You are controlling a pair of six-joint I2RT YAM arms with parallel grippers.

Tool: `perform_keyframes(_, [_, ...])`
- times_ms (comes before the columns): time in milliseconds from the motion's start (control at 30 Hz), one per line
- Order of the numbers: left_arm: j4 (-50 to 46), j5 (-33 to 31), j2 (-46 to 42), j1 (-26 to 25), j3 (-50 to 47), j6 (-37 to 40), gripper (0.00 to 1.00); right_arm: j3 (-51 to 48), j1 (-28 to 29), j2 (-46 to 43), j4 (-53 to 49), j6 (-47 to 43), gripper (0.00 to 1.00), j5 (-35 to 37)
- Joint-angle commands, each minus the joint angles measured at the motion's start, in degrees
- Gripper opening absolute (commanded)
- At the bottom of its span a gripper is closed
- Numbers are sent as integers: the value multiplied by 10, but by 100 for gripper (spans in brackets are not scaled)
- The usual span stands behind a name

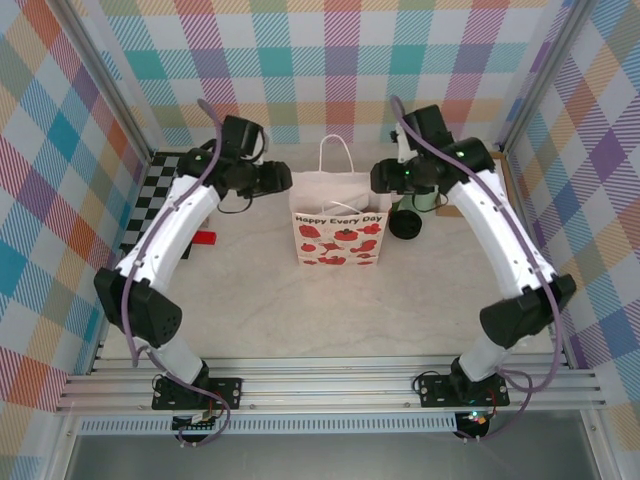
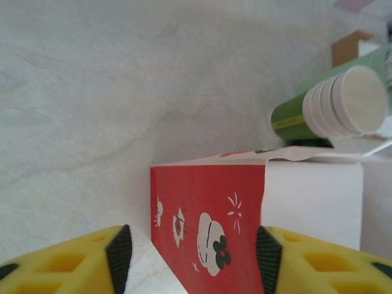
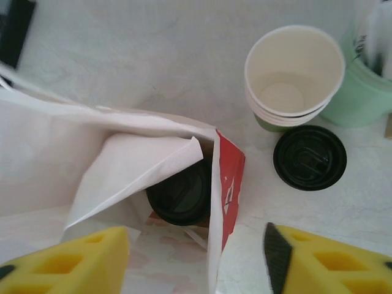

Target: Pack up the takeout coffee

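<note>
Takeout coffee (image 3: 180,199): round black plastic lid peeking from inside the white strawberry-print paper bag (image 1: 338,225), lower centre, right wrist view.
Left end effector (image 2: 193,257): jaws wide, gripping nothing.
Right end effector (image 3: 196,257): wide open too, empty.

Two arms. The left arm (image 1: 172,232) is bent, reaching forward and inward; left hand (image 2: 193,257), jaws apart. The right arm (image 1: 505,235) is mirrored; right hand (image 3: 196,260), jaws apart.
</note>
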Motion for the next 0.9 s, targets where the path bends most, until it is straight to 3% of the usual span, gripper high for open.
perform_keyframes(0, [26, -34, -95, 20, -47, 27, 68, -60, -23, -70, 56, 5, 72, 10])
perform_keyframes(67, [71, -78, -141, 27, -107, 45, 79, -129, -34, -118, 117, 4, 80, 31])
perform_keyframes(167, [134, -154, -212, 43, -202, 56, 92, -236, -45, -192, 204, -3, 100, 98])
perform_keyframes(267, [188, -239, -281, 59, -294, 49, 100, -311, -61, -244, 237, -7, 100, 165])
perform_keyframes(400, [229, -343, -342, 73, -406, 44, 100, -424, -94, -291, 287, -2, 100, 213])
perform_keyframes(533, [300, -430, -385, 90, -554, 44, 100, -583, -132, -341, 404, 2, 100, 254])
perform_keyframes(667, [405, -439, -416, 116, -683, 19, 100, -726, -194, -365, 535, 3, 100, 237])
perform_keyframes(767, [493, -425, -404, 124, -746, 19, 100, -802, -248, -347, 631, -7, 100, 131])
perform_keyframes(867, [540, -416, -354, 134, -768, 19, 100, -821, -275, -290, 670, -3, 100, 73])
